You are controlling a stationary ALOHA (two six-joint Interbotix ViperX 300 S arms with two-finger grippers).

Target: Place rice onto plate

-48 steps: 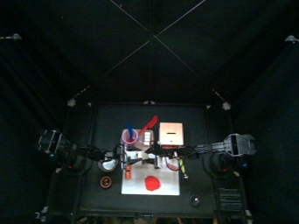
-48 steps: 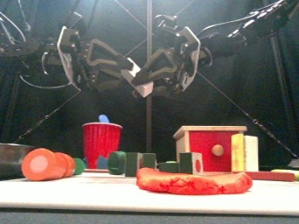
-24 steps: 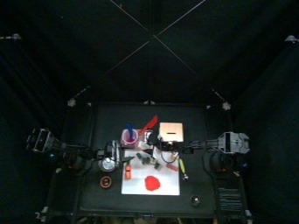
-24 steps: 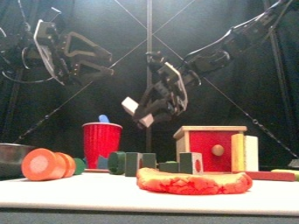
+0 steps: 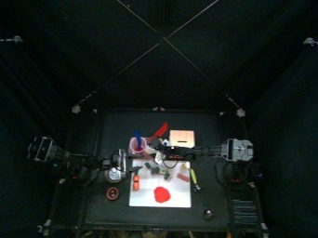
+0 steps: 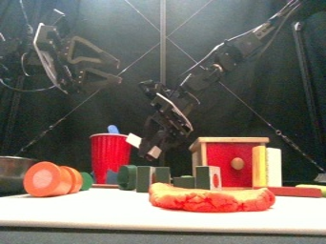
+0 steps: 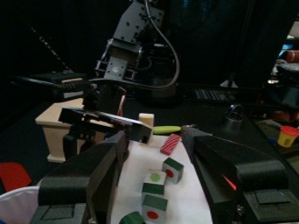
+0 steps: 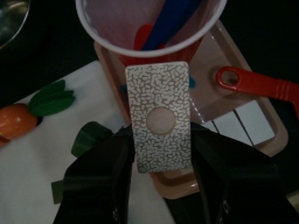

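No readable text, label, brand, number or sign on anything in view.

The right hand grips a speckled rice block at frame centre. A red cup sits at the top. A carrot lies at the left edge.

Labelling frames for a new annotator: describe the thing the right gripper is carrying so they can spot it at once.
Start at the red cup left of centre in the front view. Just to its right, the right gripper hangs low, holding a flat rectangular rice block. It is white with a grey crackle pattern and a pale oval at its centre, unlike the green pieces on the table.
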